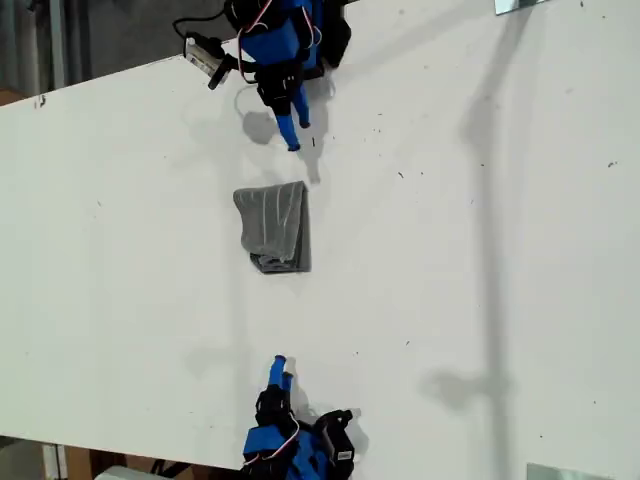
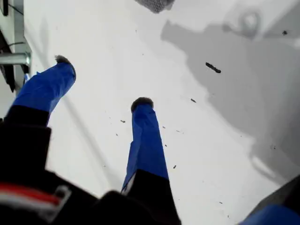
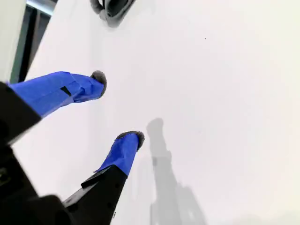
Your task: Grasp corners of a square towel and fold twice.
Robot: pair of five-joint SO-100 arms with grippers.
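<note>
My first gripper [image 2: 102,82] has its blue-taped jaws spread well apart with nothing between them, only bare white table [image 2: 93,140] under the tips. Ahead of those tips, well apart from them, a grey edge of the towel [image 2: 154,4] shows. My second gripper [image 3: 115,107] is likewise spread and holds nothing. Far ahead of it is a dark grey shape [image 3: 110,8] that I cannot identify. In the exterior view the towel [image 1: 275,228] lies folded into a small upright oblong on the table, touched by neither arm. It sits between the arm tip [image 1: 279,368] at that view's bottom and the arm tip [image 1: 292,135] at its top, nearer the top one. I cannot tell which arm is which.
</note>
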